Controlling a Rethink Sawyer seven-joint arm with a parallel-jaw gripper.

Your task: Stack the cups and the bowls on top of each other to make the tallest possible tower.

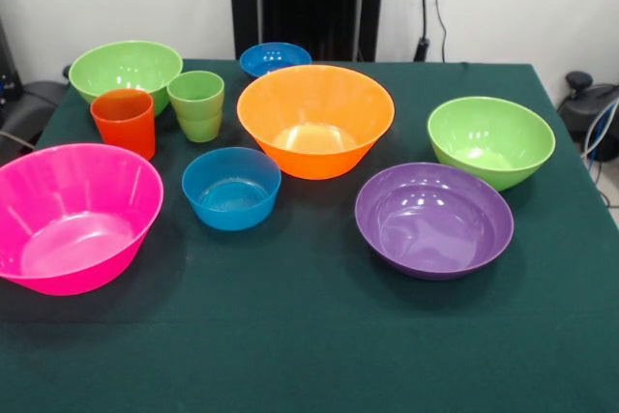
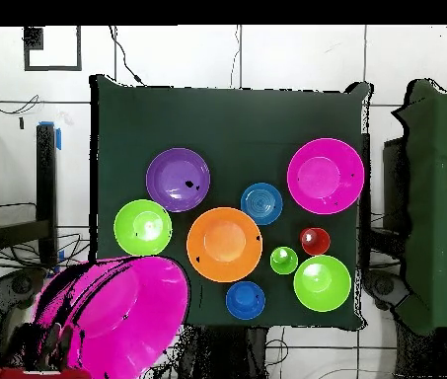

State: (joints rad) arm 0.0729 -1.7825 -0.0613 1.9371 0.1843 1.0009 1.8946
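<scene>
Dark green tablecloth (image 1: 309, 355), everything spread out loose, nothing stacked yet. From the front you've got the big orange bowl (image 1: 315, 121) mid-table, with the orange-red cup (image 1: 124, 121) and green cup (image 1: 196, 103) just beside each other to its left. One pink bowl (image 1: 73, 218) sits near left. Overhead, the red arm (image 2: 20, 376) shows at the bottom edge by a second pink bowl (image 2: 118, 316) looming over the table corner. You can't tell the gripper's state, it's hidden.

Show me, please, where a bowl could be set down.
The widest bare strip runs along the near edge of the table, in front of the pink bowl, blue bowl and purple bowl. The far right corner behind the right green bowl is also free. Crowded: the left green bowl, orange-red cup and green cup.
</scene>
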